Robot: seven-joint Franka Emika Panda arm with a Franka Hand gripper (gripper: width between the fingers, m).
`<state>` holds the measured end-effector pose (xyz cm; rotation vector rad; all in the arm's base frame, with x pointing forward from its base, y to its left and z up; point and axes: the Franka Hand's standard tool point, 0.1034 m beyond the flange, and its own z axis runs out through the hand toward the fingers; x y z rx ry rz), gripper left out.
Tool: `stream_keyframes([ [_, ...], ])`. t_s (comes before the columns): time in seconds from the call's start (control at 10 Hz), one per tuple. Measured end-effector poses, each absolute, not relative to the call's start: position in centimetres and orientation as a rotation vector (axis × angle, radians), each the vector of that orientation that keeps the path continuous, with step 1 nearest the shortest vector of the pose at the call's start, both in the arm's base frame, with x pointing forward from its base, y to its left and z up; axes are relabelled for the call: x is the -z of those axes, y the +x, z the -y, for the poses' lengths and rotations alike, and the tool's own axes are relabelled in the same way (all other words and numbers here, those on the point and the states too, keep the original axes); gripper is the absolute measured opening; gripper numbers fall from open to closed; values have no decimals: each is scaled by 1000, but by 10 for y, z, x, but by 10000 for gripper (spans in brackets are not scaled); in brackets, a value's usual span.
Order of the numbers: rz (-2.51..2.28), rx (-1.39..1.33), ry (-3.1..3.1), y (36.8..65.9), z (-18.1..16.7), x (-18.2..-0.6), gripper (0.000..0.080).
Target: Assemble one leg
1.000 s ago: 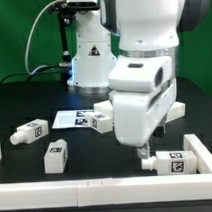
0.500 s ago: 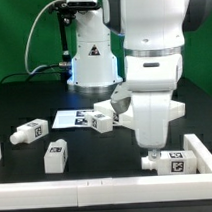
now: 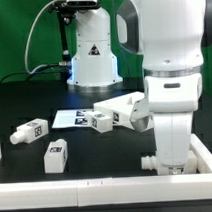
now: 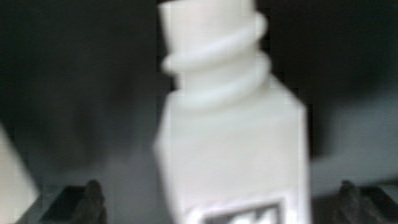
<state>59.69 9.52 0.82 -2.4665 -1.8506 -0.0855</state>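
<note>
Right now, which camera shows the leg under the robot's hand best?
The wrist view: the leg fills it, screw end and tag showing. The exterior view shows only a sliver of it beside the arm.

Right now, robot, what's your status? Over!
Gripper open, straddling the leg, not touching it. Leg's threaded end in plain wrist view. Nothing seen between fingers and leg.

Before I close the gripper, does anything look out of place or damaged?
Nothing looks damaged or spilled. The loose legs lie at differing angles, and one seems to overlap the marker board. The leg under the wrist camera sits roughly centred between the open gripper's fingertips.
</note>
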Motion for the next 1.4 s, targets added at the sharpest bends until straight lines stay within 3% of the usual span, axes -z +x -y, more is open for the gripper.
stream_keyframes([
  [0.1,1848,80,-2466,596,-94,-8,649],
  [0.2,1848,80,-2466,596,-94,-8,524],
  [0.3,1847,79,-2466,596,-94,-7,524],
  [0.4,1847,79,-2466,596,-94,-7,340],
  [0.5,1844,80,-2470,596,-92,-8,281],
  [1.0,1652,61,-2670,539,22,-58,281],
  [1.4,1651,60,-2669,538,22,-57,281],
])
